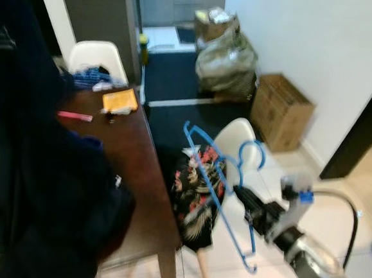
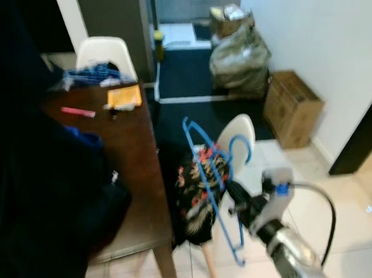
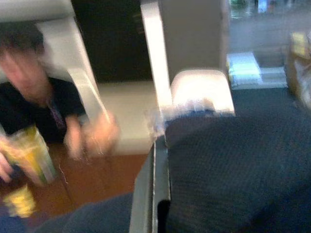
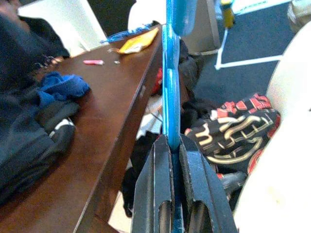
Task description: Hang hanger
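Eye views: right gripper carries the blue hanger beside the white chair, off the worktop.

Right wrist: fingers clamped on hanger.

Left wrist: fingers unclear.

Carrying step; next needs a rail.

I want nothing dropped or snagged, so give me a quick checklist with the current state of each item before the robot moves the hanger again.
1. Grip: right end effector shut on the blue hanger, fingers either side of its bar. Ok.
2. Hanger clear of the table: held beside its edge, apart. Ok.
3. Hanger clear of the patterned garment on the white chair: overlaps it in the head views. Cannot tell.
4. Rail or hook to hang on: none identified. Cannot tell.
5. Picture sharpness: blurred. Not ok.
6. Left end effector: cannot tell.
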You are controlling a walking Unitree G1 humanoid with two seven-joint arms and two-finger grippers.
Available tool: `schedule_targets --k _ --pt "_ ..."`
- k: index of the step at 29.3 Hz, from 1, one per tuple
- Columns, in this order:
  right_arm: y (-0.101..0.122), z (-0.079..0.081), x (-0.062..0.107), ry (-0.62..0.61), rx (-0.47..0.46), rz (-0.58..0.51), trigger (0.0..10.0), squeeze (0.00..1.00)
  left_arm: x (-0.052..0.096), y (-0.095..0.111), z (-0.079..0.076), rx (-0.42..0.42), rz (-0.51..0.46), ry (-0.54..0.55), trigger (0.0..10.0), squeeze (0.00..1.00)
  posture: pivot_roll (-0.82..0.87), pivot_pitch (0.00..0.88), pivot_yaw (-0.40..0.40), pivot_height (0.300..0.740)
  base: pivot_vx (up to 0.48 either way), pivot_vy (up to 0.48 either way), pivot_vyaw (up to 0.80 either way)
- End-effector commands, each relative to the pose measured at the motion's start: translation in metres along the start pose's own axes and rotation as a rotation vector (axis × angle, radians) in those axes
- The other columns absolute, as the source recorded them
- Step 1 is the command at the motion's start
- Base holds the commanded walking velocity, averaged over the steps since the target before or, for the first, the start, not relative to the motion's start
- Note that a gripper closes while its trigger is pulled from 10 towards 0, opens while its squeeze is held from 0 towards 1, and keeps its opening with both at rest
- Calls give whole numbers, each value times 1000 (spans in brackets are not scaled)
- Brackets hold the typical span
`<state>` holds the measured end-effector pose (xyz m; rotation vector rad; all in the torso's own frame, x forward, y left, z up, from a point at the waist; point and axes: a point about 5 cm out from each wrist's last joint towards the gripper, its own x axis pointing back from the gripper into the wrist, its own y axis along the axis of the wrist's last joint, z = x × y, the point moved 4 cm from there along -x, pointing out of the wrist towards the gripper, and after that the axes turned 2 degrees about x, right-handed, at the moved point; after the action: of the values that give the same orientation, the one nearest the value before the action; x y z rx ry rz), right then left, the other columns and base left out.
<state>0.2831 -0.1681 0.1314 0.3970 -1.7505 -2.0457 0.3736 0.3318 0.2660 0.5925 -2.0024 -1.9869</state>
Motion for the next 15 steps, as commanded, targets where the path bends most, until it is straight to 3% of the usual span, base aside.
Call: schedule_targets --k 1,2,3,4,5,6,8,9,10,11,14,15 --pt "1 3 2 6 -6 -1 10000 0 4 -6 8 23 28 33 10000 0 -78 54 78 740 0 0 0" --pt "0 3 2 9 -9 1 10000 0 22 -60 3 64 180 40 10000 0 -77 59 80 740 0 0 0" --pt "0 3 2 11 -12 3 10000 0 42 -96 -1 93 288 48 10000 39 -69 59 78 740 0 0 0" --pt "0 3 2 14 -15 4 10000 0 57 -119 -5 96 358 46 10000 204 -69 60 78 740 0 0 0" --pt "0 3 2 14 -15 4 10000 0 57 -119 -5 96 358 46 10000 204 -69 60 78 740 0 0 0" --pt "0 4 1 16 -18 5 10000 0 68 -132 -9 83 406 21 10000 1000 -64 61 84 740 0 0 0" --pt "0 4 1 17 -22 4 10000 0 77 -140 -17 45 436 -39 10000 1000 -64 61 84 740 0 0 0" --pt "0 5 1 18 -25 4 10000 0 84 -143 -23 -51 445 -115 10000 1000 -58 61 83 740 0 0 0" --pt "0 5 1 18 -25 4 10000 0 84 -143 -23 -51 445 -115 10000 1000 -58 61 83 740 0 0 0" --pt "0 5 0 19 -27 4 10000 0 88 -144 -24 -122 443 -158 10000 1000 -55 61 84 740 0 0 0" --pt "0 5 0 20 -29 4 10000 0 88 -140 -21 -194 432 -191 10000 1000 -53 58 85 740 0 0 0" --pt "0 5 0 20 -31 3 10000 0 80 -124 -15 -259 372 -201 10000 1000 -54 58 86 740 0 0 0"
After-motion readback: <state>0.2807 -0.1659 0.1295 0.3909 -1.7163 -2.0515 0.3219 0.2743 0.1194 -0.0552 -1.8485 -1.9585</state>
